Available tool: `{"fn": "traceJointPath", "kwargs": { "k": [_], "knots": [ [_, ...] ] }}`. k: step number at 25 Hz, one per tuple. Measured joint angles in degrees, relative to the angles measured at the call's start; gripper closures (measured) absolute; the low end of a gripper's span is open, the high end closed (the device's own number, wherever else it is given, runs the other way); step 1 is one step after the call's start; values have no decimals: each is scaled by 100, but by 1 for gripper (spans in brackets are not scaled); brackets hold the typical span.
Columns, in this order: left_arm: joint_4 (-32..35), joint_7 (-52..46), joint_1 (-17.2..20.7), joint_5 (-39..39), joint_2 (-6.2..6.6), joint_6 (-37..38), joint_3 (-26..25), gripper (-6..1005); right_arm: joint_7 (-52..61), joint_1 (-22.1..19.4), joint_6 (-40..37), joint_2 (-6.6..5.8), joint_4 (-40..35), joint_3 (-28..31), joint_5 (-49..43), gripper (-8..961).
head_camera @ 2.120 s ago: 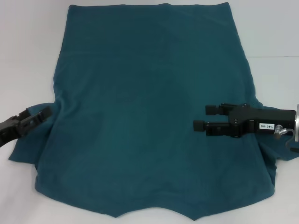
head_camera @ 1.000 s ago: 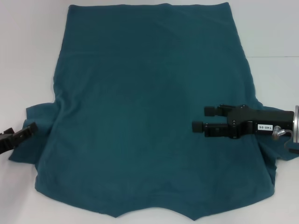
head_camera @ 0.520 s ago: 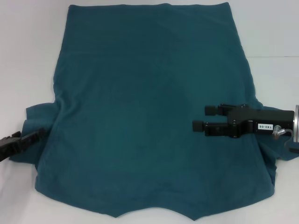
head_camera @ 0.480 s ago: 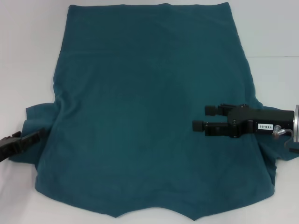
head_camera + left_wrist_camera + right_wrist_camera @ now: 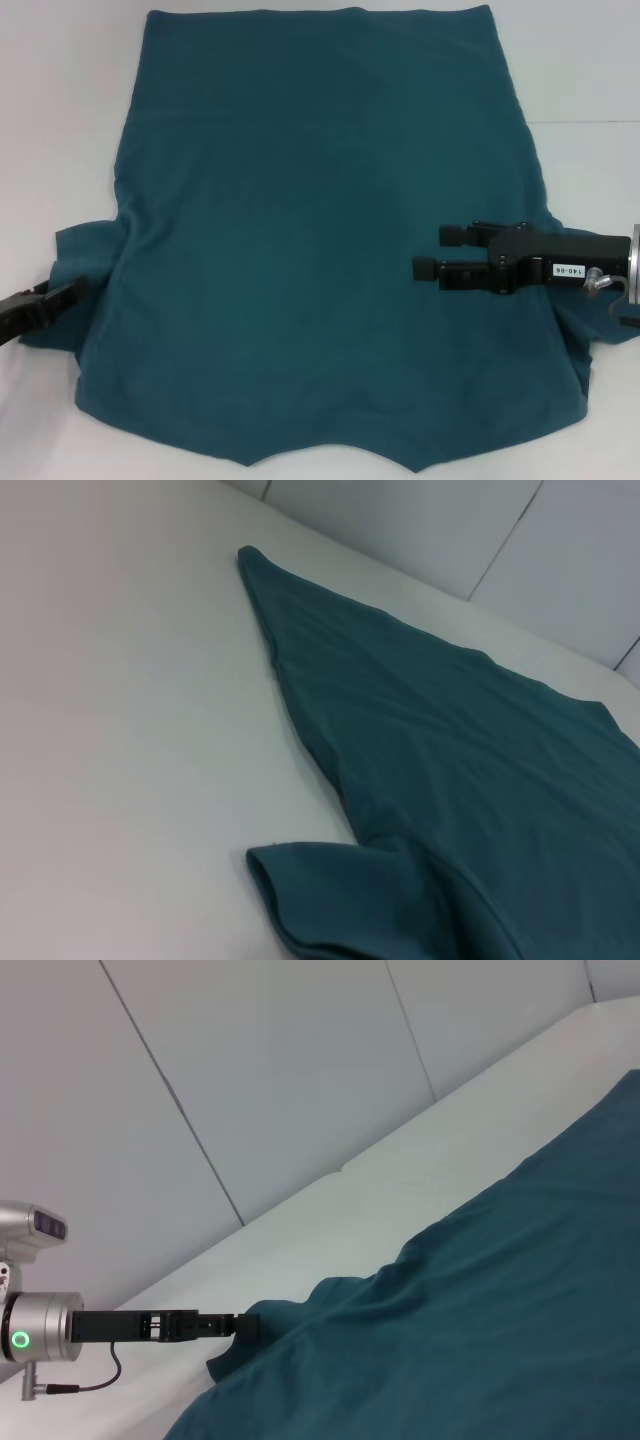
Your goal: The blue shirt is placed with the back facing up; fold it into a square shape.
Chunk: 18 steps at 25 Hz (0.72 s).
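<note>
L gripper (image 5: 68,293) at blue shirt (image 5: 320,220) sleeve edge – grip unclear; R gripper (image 5: 432,252) parted, empty, over shirt.

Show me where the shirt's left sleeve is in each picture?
Head view: the left sleeve sticks out at the blue shirt's left edge, with the left pincer at it.
Left wrist view: the sleeve lies curled at the picture's bottom edge; no pincer shows.
Right wrist view: the sleeve is the far bump of cloth, with the left pincer at its edge.
Shared landmark: the white table.
</note>
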Motion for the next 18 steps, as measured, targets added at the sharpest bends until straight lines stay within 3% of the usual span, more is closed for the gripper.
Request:
{"fn": "traceJointPath", "kwargs": {
  "k": [6,18],
  "knots": [
    [4,-21,-3,58,5,-4,10,540,0,0,0,0,0,0,0,29],
    [6,-52,-71,62,35,-8,6,848,0,0,0,4,0,0,0,28]
  ]
}}
